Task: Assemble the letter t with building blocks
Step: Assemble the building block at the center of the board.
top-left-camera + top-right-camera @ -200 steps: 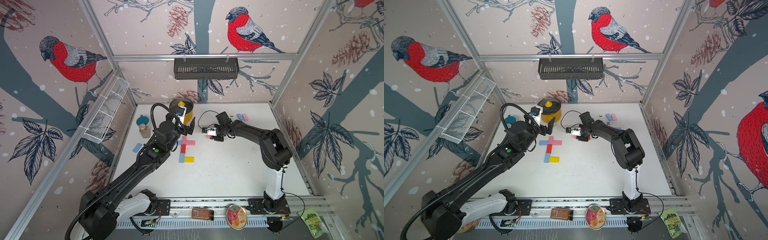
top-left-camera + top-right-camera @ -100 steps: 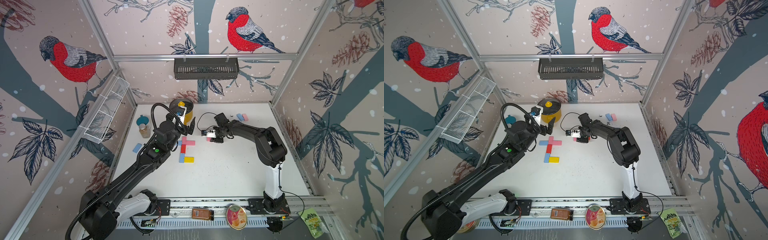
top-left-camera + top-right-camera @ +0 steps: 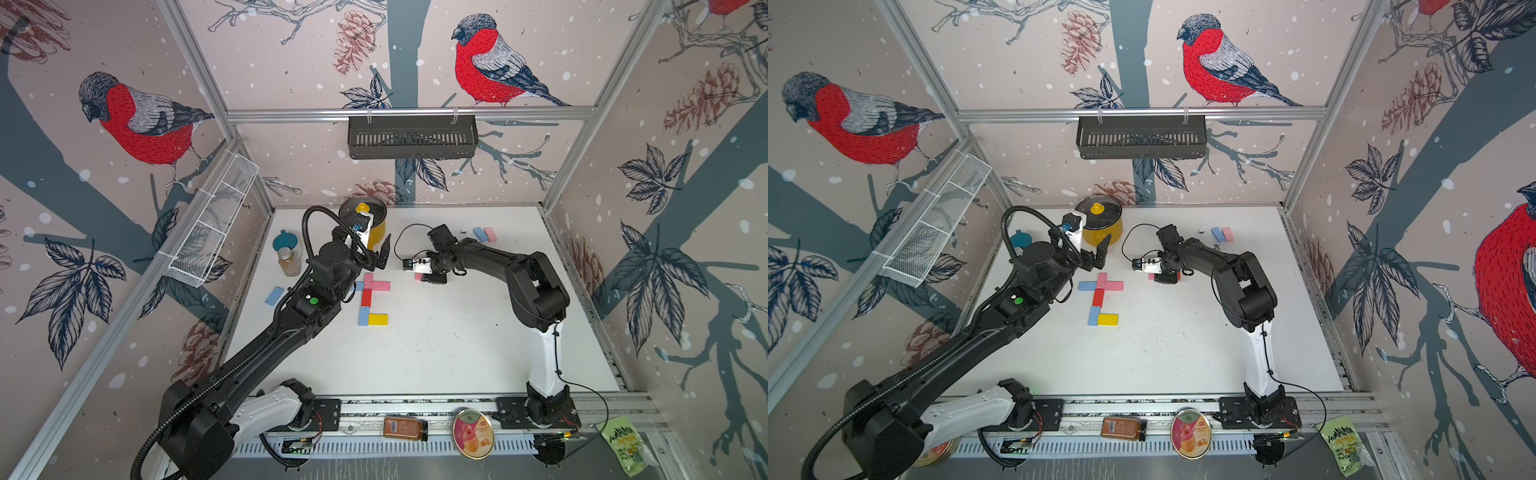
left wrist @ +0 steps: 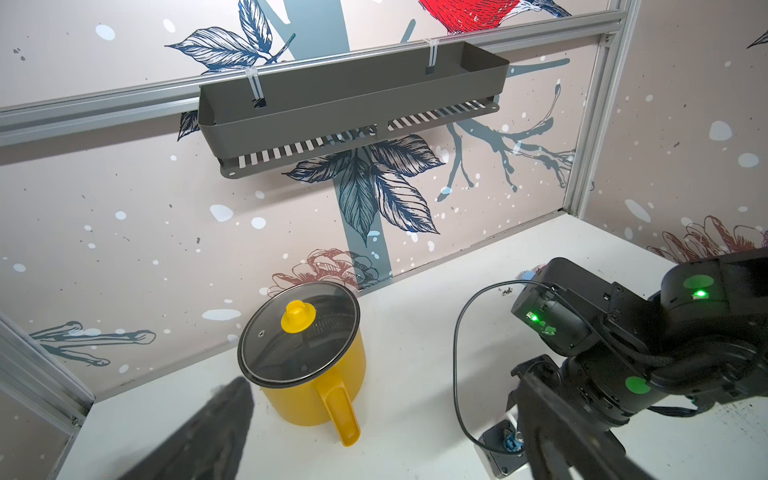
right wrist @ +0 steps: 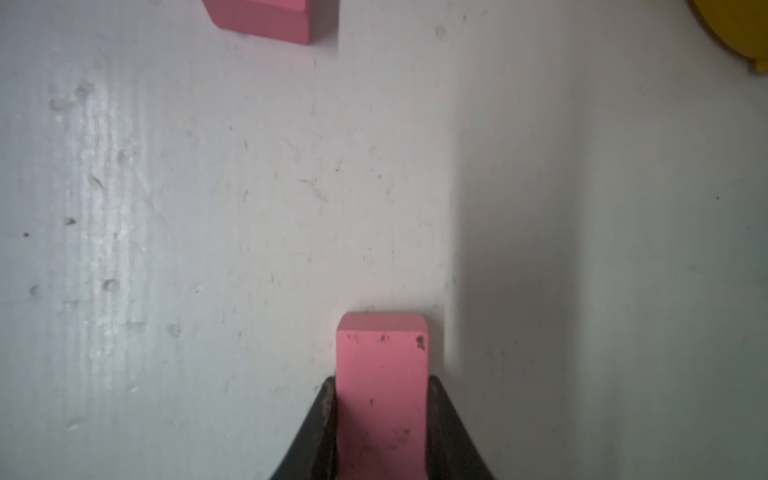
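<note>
So that the letter (image 3: 366, 297) gains a piece, my right fingers (image 5: 451, 432) pinch a pink block (image 5: 381, 395), perhaps resting on the counter (image 5: 208, 208); left fingers (image 3: 386, 252) gape empty.

The left arm (image 3: 286, 332) and right arm (image 3: 536, 286) are matte black, each with one white link near its base. A ribbed black hose (image 3: 306, 232) runs along the left; green lights (image 4: 700, 294) glow on the right.

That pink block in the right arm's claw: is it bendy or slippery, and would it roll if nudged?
Probably stiff: the pink block shows straight, unbowed edges while pinched in the right gripper. Likely not slippery: its matte, chipped paint looks grippy. Unlikely to roll: its faces are flat, so it should slide instead.
</note>
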